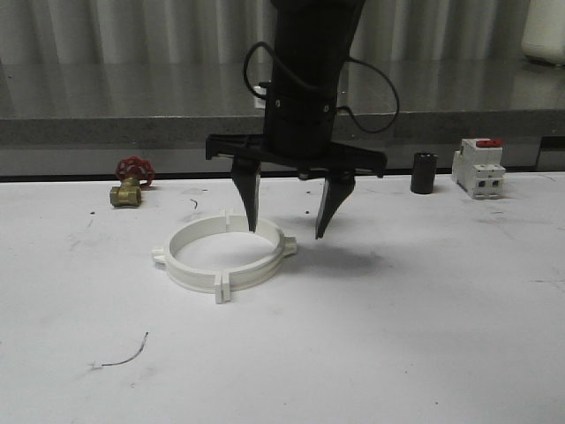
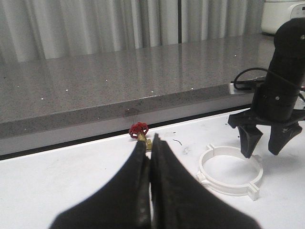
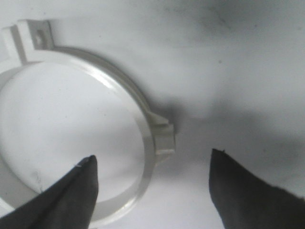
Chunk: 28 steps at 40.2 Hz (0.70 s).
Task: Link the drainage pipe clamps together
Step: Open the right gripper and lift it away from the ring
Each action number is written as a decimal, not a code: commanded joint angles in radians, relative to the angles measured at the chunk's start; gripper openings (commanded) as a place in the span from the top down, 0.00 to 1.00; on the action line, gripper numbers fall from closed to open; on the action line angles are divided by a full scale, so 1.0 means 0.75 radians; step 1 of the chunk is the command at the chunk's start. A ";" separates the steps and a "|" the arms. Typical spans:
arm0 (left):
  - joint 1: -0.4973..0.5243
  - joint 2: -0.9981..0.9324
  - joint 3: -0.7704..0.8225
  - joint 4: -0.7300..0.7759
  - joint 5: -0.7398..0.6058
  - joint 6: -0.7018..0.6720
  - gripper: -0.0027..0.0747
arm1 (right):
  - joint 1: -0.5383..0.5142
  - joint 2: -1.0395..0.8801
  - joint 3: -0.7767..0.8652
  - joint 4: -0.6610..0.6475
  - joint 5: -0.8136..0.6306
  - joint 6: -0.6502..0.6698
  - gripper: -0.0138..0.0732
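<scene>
The two white drainage pipe clamps (image 1: 238,276) lie on the white table as one closed ring, their end tabs meeting at the front and back. My right gripper (image 1: 286,234) hangs open just above the ring's right side, one finger over the inside and the other outside the rim. In the right wrist view the rim (image 3: 143,129) and its side lug (image 3: 164,136) sit between the spread fingers of the right gripper (image 3: 152,153), untouched. My left gripper (image 2: 149,140) is shut and empty, well to the left of the ring (image 2: 228,188), pointing level toward the back counter.
A brass valve with a red handle (image 1: 131,184) lies at the back left. A black cylinder (image 1: 424,172) and a white breaker with a red top (image 1: 478,166) stand at the back right. A thin wire scrap (image 1: 124,353) lies front left. A grey counter ledge (image 1: 106,128) runs behind the table.
</scene>
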 commanded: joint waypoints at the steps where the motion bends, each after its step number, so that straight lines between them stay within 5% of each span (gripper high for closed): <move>1: 0.005 0.028 -0.039 0.003 -0.095 -0.002 0.99 | -0.004 -0.154 -0.021 -0.021 0.047 -0.075 0.31; 14: 0.005 0.028 -0.039 0.003 -0.095 -0.002 0.99 | -0.011 -0.469 0.323 -0.083 -0.057 -0.165 1.00; 28: 0.005 0.028 -0.039 0.003 -0.095 -0.002 0.99 | -0.327 -0.946 0.833 -0.060 -0.188 -0.518 0.98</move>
